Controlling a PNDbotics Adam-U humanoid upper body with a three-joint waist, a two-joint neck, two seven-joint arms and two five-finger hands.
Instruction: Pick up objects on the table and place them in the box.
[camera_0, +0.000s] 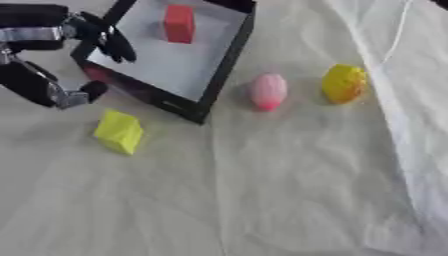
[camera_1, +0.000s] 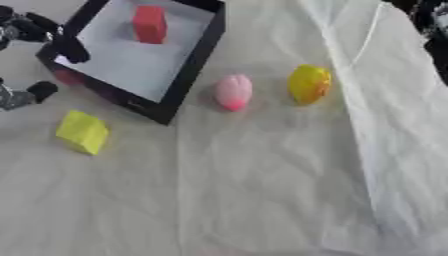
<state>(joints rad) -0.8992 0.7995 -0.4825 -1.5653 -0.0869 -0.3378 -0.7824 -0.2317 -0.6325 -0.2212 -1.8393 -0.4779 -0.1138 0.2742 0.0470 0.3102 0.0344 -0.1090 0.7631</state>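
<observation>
A red block (camera_0: 178, 23) stands inside the black-walled box (camera_0: 224, 65). The left hand (camera_0: 74, 60) hangs spread and empty beside the box's left wall. On the bench (camera_0: 289, 185) lie a yellow block (camera_0: 118, 131), a pink egg-shaped object (camera_0: 268, 91) and a yellow rounded object (camera_0: 343, 83).

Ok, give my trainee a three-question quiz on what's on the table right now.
1. True or false: the red block lies inside the box.
2. Which thing lies nearest the left hand? A) pink object B) yellow-green block C) yellow object
3. How many things lie on the cloth outside the box?

Key:
1. True.
2. B. The yellow-green block lies just below the hand, on the box's left; the other two lie to the box's right.
3. Three: the yellow-green block, the pink object and the yellow object.
</observation>
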